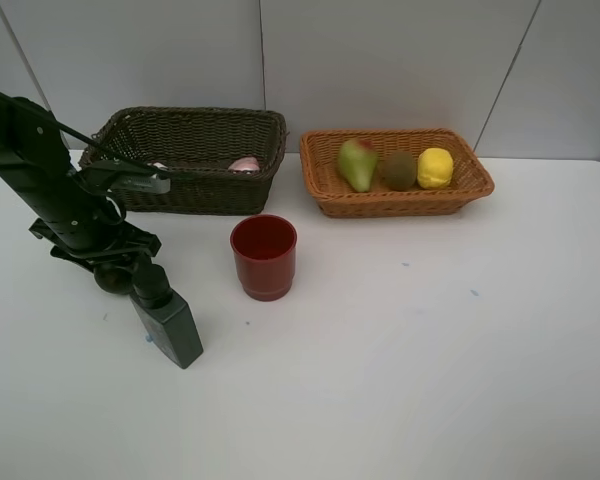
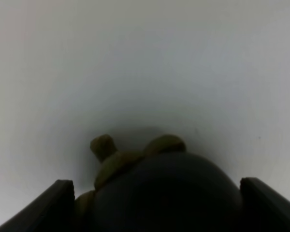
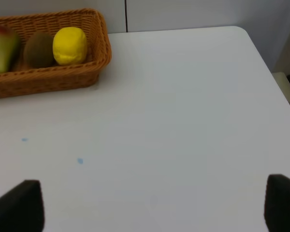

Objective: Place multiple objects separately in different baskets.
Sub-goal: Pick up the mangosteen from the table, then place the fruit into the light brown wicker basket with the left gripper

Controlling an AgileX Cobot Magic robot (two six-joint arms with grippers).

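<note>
The left arm (image 1: 50,180) slants in from the 10 o'clock edge of the high view. Its wrist is bent down so the left gripper (image 1: 143,280) sits over the mangosteen beside the dark green bottle (image 1: 175,330). The bottle's base is on the desk (image 1: 430,350), at 8 o'clock from the red cup (image 1: 264,257). Only the left wrist camera shows the fingers (image 2: 48,205), which pinch the mangosteen's dark, blurred bulk from both sides.

At 11 o'clock from the cup, the dark brown basket (image 1: 200,188) holds a pink object (image 1: 245,163), partly hidden. At 2 o'clock, the orange-tan basket (image 1: 400,203) holds the pear (image 1: 357,163), kiwi (image 1: 399,170) and lemon (image 1: 435,167) in a row.

The right gripper (image 3: 150,208) appears only in its own wrist view. Its fingers (image 3: 17,208) are spread wide above the desk, well apart from the lemon end of that basket.
</note>
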